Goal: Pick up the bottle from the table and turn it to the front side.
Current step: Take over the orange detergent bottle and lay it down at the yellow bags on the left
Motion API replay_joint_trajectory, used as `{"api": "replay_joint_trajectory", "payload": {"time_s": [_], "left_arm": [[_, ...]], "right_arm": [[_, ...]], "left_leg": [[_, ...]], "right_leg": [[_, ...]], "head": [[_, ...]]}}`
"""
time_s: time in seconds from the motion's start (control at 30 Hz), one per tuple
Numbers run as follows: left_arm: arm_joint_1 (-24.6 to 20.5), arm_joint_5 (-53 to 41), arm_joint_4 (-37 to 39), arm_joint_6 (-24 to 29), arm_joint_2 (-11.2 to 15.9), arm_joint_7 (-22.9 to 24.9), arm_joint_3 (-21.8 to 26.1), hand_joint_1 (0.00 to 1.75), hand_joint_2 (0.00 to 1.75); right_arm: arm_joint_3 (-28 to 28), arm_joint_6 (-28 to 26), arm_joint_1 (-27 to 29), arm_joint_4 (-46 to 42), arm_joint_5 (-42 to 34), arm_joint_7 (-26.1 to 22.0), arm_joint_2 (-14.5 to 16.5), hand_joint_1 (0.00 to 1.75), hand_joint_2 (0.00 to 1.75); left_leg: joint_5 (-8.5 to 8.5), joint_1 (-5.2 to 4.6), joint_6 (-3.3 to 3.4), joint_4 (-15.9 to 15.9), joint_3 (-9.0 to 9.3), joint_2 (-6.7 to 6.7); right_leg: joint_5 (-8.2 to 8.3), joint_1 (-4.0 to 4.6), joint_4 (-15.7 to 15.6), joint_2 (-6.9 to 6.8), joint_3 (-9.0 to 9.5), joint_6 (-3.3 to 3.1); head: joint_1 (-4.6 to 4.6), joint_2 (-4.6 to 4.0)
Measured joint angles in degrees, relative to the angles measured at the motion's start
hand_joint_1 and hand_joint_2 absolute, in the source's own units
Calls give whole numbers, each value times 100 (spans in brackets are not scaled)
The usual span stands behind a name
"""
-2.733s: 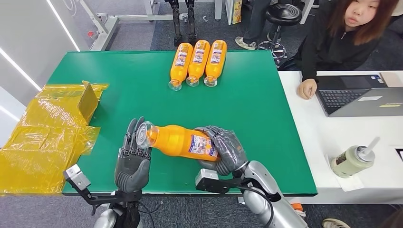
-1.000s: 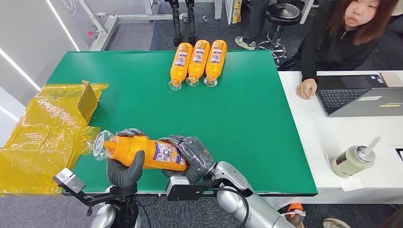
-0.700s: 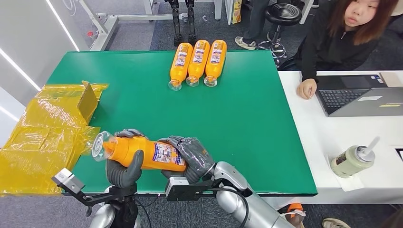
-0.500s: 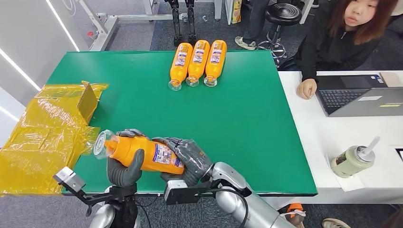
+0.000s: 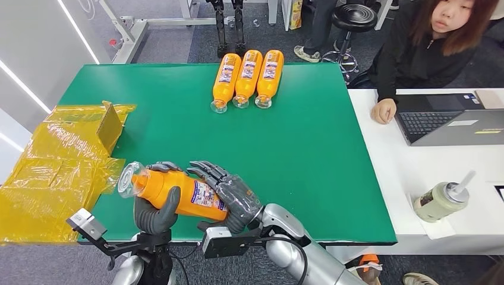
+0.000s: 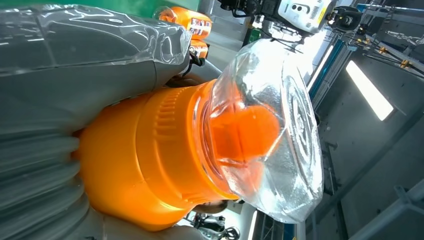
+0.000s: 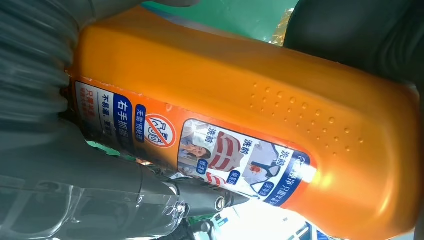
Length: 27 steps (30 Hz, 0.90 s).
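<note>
We are holding the orange plastic bottle with the clear cap [image 5: 172, 191] off the green table [image 5: 309, 130], near its front edge, so the pick-up looks done. Our left hand [image 5: 156, 208] is wrapping its neck end; our right hand [image 5: 230, 196] is cradling the base with fingers spreading, apparently mid-turn. The right wrist view is showing the printed label [image 7: 200, 145] in detail; the left wrist view is showing the cap [image 6: 260, 130] close up.
</note>
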Motion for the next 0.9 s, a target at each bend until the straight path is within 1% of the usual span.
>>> {"api": "replay_joint_trajectory", "payload": {"time_s": [0.2, 0.27, 0.33, 0.43, 0.53, 0.63, 0.73, 0.83, 0.9], "left_arm": [[0, -8, 0, 34, 3, -28, 0, 175, 175], [-6, -99, 1, 159, 10, -69, 1, 175, 175], [-32, -359, 4, 428, 42, -115, 25, 175, 175], [-162, -1185, 31, 1084, 146, -191, 165, 175, 175], [-372, -2404, 62, 1693, 291, -152, 418, 175, 175], [-541, -3267, 91, 2007, 425, -71, 688, 175, 175], [-653, -4009, 150, 2299, 552, -18, 847, 175, 175], [-722, -4423, 217, 2456, 652, 28, 923, 175, 175], [-785, -4796, 282, 2678, 734, 99, 940, 175, 175]], "right_arm": [[18, -37, -19, 27, -9, 2, 22, 0, 175], [30, -68, -41, 45, -37, 1, 39, 0, 175], [42, -100, -58, 51, -74, 0, 57, 0, 175], [47, -125, -67, 48, -81, 6, 85, 0, 175], [47, -133, -56, 2, -52, 39, 92, 0, 175], [47, -140, -18, -78, 3, 58, 93, 0, 175], [47, -141, 51, -153, 77, 59, 93, 0, 175], [47, -137, 96, -207, 119, 59, 91, 0, 175], [47, -131, 119, -239, 123, 59, 91, 0, 175]], "left_leg": [[0, 0, 0, 0, 0, 0], [0, 0, 0, 0, 0, 0], [0, 1, 0, 0, 1, 0], [3, 3, -4, 0, 1, 0], [7, 6, -10, 0, 2, 0], [8, 6, -12, -1, 3, 0], [8, 6, -12, -1, 3, 0], [8, 6, -12, -1, 2, 1], [8, 6, -12, -1, 2, 1]], "right_leg": [[0, 0, 0, 0, 0, 0], [0, 0, 0, 0, 0, 0], [0, 0, 0, 0, 0, 0], [1, 2, 1, 1, 0, -1], [2, 4, 3, 1, 0, -3], [2, 4, 3, 2, -1, -4], [2, 4, 3, 2, -1, -4], [2, 4, 3, 3, -2, -4], [2, 4, 2, 4, -2, -4]], "head": [[0, 0], [0, 0], [-1, 0], [-1, 0], [0, 0], [0, 0], [0, 0], [0, 0], [1, 0]]}}
